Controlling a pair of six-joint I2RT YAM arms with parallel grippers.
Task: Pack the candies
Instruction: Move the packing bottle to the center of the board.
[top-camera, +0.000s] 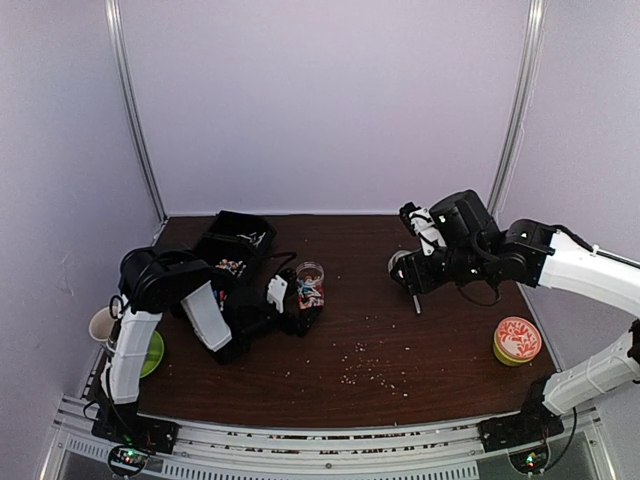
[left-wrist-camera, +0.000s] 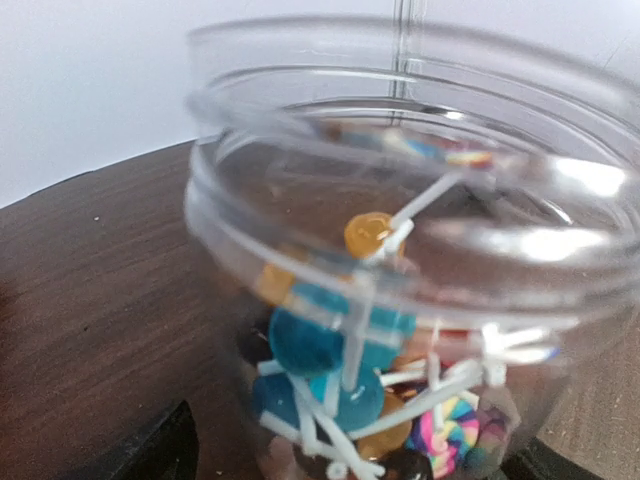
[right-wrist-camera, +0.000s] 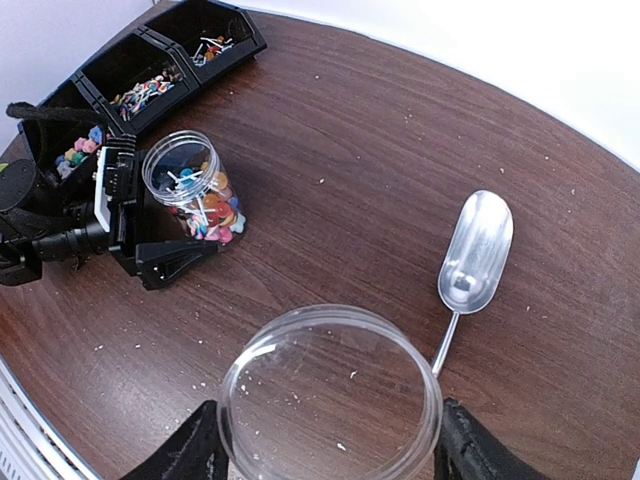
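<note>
A clear plastic jar (left-wrist-camera: 400, 280) holds candies (left-wrist-camera: 330, 350): blue, orange and rainbow pieces on white sticks. My left gripper (left-wrist-camera: 350, 462) is shut on the jar's base; it stands upright on the table (top-camera: 308, 285). The jar is open on top in the right wrist view (right-wrist-camera: 195, 190). My right gripper (right-wrist-camera: 330, 445) is shut on a clear round lid (right-wrist-camera: 330, 390), held above the table right of the jar (top-camera: 402, 266). More candies lie in a black compartment tray (right-wrist-camera: 95, 75): multicoloured ones (right-wrist-camera: 150, 90), pink ones (right-wrist-camera: 75, 152), white sticks (right-wrist-camera: 215, 45).
A metal scoop (right-wrist-camera: 475, 255) lies on the table beside the lid. An orange-lidded green tub (top-camera: 517, 340) stands at the right. A green dish (top-camera: 152, 352) and a pale cup (top-camera: 100, 325) sit at the left edge. Beige crumbs (top-camera: 365, 368) dot the front.
</note>
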